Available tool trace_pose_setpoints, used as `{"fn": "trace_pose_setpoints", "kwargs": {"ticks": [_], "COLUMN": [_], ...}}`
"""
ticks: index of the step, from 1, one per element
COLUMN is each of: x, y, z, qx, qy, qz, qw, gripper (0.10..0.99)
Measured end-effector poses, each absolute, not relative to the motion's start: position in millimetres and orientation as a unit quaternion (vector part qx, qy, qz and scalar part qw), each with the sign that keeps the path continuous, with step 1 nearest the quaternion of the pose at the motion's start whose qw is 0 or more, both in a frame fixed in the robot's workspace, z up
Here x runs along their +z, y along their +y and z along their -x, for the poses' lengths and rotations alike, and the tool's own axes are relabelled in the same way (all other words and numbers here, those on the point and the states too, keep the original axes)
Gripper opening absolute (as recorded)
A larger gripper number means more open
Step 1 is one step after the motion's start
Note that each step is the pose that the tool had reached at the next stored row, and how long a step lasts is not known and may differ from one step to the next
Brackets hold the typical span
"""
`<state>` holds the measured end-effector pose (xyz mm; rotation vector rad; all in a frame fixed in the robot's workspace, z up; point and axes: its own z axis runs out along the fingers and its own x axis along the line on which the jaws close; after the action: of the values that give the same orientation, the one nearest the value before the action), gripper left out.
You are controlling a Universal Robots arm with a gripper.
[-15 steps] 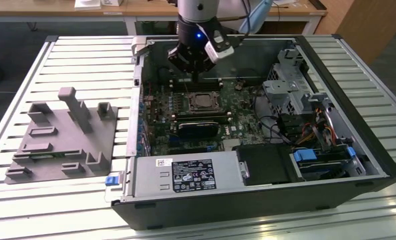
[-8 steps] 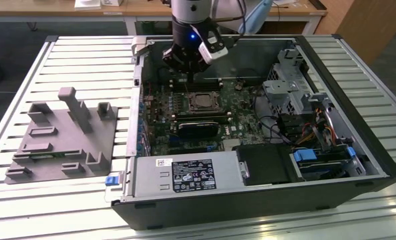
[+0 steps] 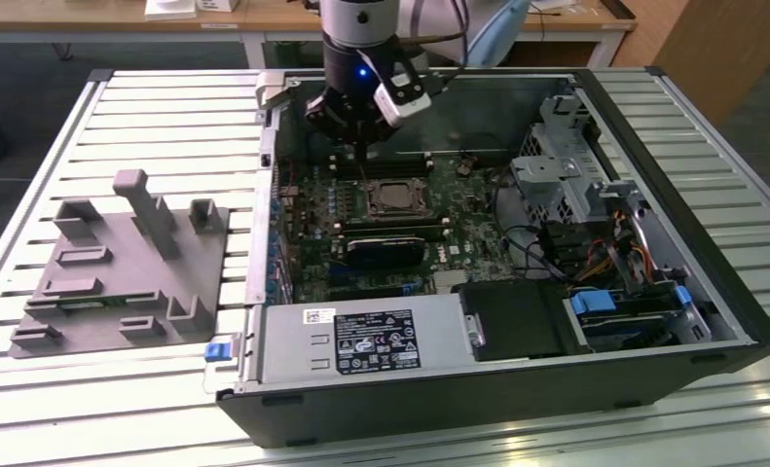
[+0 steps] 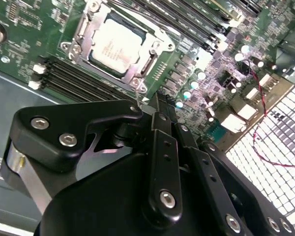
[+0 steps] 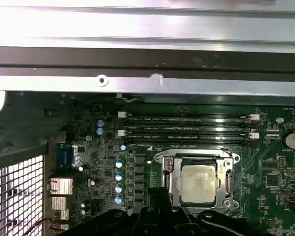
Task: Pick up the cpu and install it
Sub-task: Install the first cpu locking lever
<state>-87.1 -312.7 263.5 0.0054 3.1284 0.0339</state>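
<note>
The cpu (image 3: 391,197), a silver-grey square chip, lies flat inside the metal-framed socket (image 3: 415,185) of the green circuit board (image 3: 478,206) in the open computer case. Both wrist views show the cpu (image 4: 119,46) (image 5: 200,183) sitting level in the socket frame (image 4: 83,29) (image 5: 169,179). My gripper (image 3: 358,146) hangs above the board, just beyond the socket toward the case's back wall. Its black fingertips (image 4: 155,101) (image 5: 158,192) are pressed together with nothing between them, and they are apart from the chip.
A grey block-studded tray (image 3: 112,263) lies on the slatted table at the exterior view's left. Memory slots (image 5: 187,125) run beside the socket. A power supply (image 3: 358,341) fills the case's front, a drive cage (image 3: 567,156) its right. A red wire (image 4: 258,83) crosses the board.
</note>
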Motion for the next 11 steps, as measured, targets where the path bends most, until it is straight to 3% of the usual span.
{"fn": "trace_pose_setpoints", "kwargs": {"ticks": [11], "x": [261.5], "y": [-306.4], "z": [98.9], "qx": [0.011], "qy": [1.000], "qz": [-0.002], "qw": [0.007], "gripper": [0.106]}}
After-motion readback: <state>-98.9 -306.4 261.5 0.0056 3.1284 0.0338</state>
